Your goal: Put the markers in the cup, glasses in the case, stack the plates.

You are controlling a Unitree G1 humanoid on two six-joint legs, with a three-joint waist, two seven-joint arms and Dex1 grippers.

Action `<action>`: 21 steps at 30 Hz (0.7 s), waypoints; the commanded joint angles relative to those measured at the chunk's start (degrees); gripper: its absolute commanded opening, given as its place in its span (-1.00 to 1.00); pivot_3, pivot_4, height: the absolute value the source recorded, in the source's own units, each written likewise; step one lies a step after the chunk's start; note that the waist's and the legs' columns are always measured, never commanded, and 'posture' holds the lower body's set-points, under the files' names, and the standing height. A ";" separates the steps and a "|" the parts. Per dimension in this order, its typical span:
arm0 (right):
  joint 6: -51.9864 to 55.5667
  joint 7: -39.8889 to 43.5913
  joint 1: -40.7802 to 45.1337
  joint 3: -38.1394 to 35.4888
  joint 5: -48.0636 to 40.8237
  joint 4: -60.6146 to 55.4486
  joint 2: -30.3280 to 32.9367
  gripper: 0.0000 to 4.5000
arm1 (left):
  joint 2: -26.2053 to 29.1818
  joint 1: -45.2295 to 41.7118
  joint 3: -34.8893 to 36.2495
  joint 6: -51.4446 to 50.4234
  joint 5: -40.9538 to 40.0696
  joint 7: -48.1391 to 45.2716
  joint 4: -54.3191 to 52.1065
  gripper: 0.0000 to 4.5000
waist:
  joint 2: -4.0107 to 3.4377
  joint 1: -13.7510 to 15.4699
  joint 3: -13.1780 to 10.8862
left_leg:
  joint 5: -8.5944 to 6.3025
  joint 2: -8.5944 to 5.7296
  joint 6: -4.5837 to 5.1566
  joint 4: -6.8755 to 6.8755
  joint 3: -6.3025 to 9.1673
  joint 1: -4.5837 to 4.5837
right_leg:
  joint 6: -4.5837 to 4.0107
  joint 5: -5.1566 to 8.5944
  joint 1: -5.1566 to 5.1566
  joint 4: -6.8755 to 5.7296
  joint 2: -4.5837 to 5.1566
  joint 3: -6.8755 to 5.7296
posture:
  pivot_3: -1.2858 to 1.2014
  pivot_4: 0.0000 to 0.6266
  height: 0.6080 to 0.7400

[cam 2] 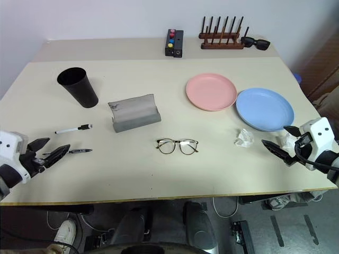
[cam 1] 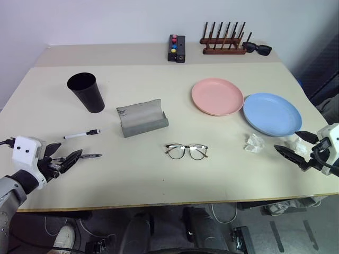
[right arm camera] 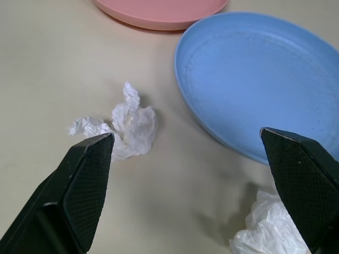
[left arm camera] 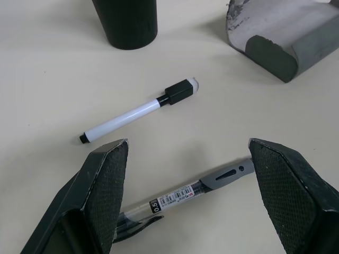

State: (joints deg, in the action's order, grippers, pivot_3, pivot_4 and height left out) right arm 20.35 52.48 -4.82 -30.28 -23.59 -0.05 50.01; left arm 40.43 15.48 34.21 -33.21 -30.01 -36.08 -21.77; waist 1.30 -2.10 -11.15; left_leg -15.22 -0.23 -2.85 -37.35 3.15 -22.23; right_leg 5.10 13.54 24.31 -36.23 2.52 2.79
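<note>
Nothing put away yet: no marker in the tall black tapered plastic cup (cam 1: pixel 86 92) at upper left of the head view, plates side by side, glasses on the bare beige table (cam 1: pixel 159 180).

Step in hand, judged from the pose: picking the first marker. Left gripper (cam 1: pixel 64 159) at lower left, fingers spread wide and empty, hovering just over the dark grey pen-like marker with clear barrel (left arm camera: pixel 188 193), which lies between the two finger pads in the left wrist view. White-barrelled marker with black cap (cam 1: pixel 82 134) a little further up, between the gripper and the cup.

Right gripper (cam 1: pixel 297 149) at lower right, also wide open and holding nothing, near the round light blue plastic plate (cam 1: pixel 271 113), with crumpled white tissue (cam 1: pixel 254 143) just beside. Pale pink round plate (cam 1: pixel 217 96) touching or almost touching the blue one at its left rim.

Thin dark-rimmed eyeglasses (cam 1: pixel 186 151) at lower centre, lying flat; grey soft fold-over case (cam 1: pixel 141 117) above them, flap standing open.

Next move probably: lower onto the dark marker, close across its barrel, lift and carry to the cup. Care needed because the barrel is thin and may roll.
</note>
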 commanded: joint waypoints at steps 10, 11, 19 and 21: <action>-2.14 0.52 1.82 -0.35 0.15 1.05 0.83 1.00 | -0.05 -0.31 0.93 1.18 1.24 0.40 -0.34 0.64 | -0.01 -0.06 0.00 | 0.00 0.00 0.00 0.00 -0.01 0.01 | 0.00 0.00 -0.01 -0.02 0.00 0.01 | 0.03 -0.52 0.92; -2.11 0.53 1.70 -0.27 0.12 0.83 0.71 1.00 | -0.06 -0.32 0.95 1.16 1.24 0.39 -0.34 0.64 | -0.01 -0.06 0.00 | 0.00 0.00 0.00 0.00 -0.01 0.01 | 0.01 -0.01 -0.01 -0.02 0.00 0.01 | 0.03 -0.52 0.92; -2.20 -0.15 2.09 1.29 0.02 -0.76 -0.52 1.00 | 1.33 -2.09 -0.36 1.22 1.15 -0.78 -0.93 0.64 | -0.01 -0.05 0.01 | 0.00 0.00 0.00 -0.01 -0.01 0.03 | 0.01 -0.01 -0.03 -0.02 0.00 0.01 | 0.03 -0.52 0.92; -2.09 -0.74 2.62 1.59 -0.27 -1.81 -0.81 1.00 | 2.13 -3.13 -1.03 1.17 1.09 -1.69 -0.52 0.64 | 0.00 -0.02 0.01 | 0.00 0.00 0.00 -0.01 -0.01 0.05 | 0.00 -0.01 -0.04 -0.03 0.00 0.01 | 0.03 -0.52 0.92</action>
State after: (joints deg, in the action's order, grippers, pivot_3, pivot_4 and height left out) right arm 19.11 52.22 -3.21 -28.03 -23.30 0.72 49.33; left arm 40.89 13.16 33.13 -32.99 -28.74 -36.92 -20.99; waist 1.30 -2.12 -11.14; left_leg -15.22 -0.24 -2.85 -37.37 3.14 -22.17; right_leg 5.10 13.54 24.25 -36.27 2.51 2.80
